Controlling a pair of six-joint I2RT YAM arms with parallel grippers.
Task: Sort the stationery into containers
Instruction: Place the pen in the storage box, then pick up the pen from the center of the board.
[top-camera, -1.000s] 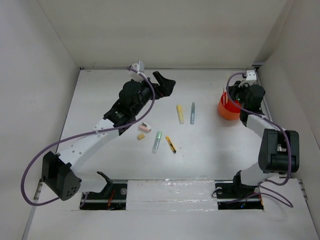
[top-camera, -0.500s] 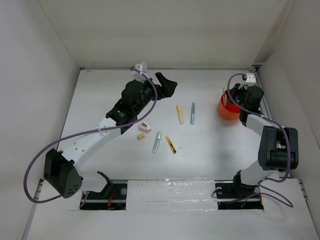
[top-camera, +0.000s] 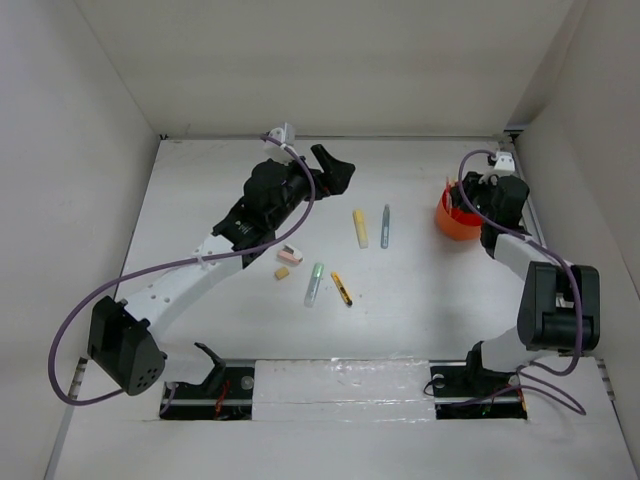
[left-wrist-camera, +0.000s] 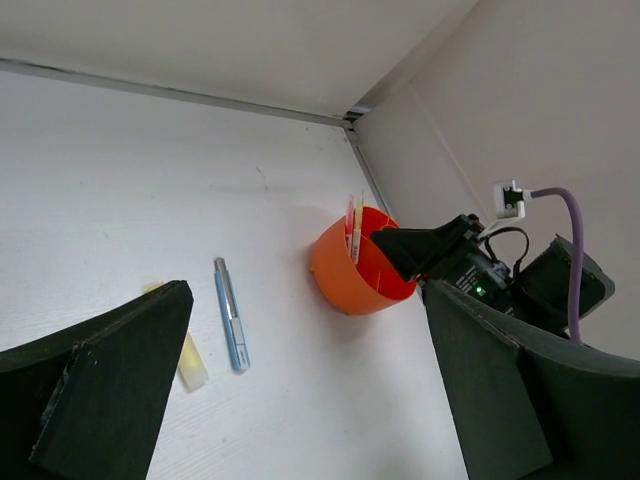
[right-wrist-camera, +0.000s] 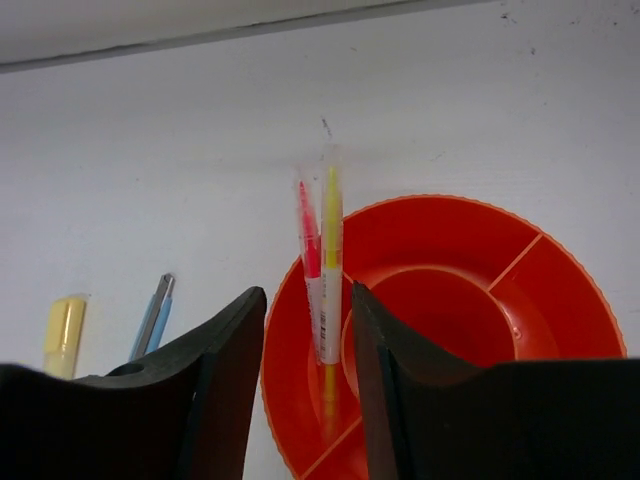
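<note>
Now, right gripper (right-wrist-camera: 308, 295) sits narrowly parted around the thin yellow pen (right-wrist-camera: 331, 260), upright in the orange pot (right-wrist-camera: 560, 300); left gripper (left-wrist-camera: 305, 290) gapes wide. Grey-blue pen (top-camera: 385, 226) lies mid-table, probably light, stiff, slick: pinch mid-barrel.

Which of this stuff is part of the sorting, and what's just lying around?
Job: orange pot, red pen, thin yellow pen, yellow marker, grey-blue pen, pale green marker, yellow-black pen, pink eraser, tan eraser.
Not job: purple cables only.
</note>
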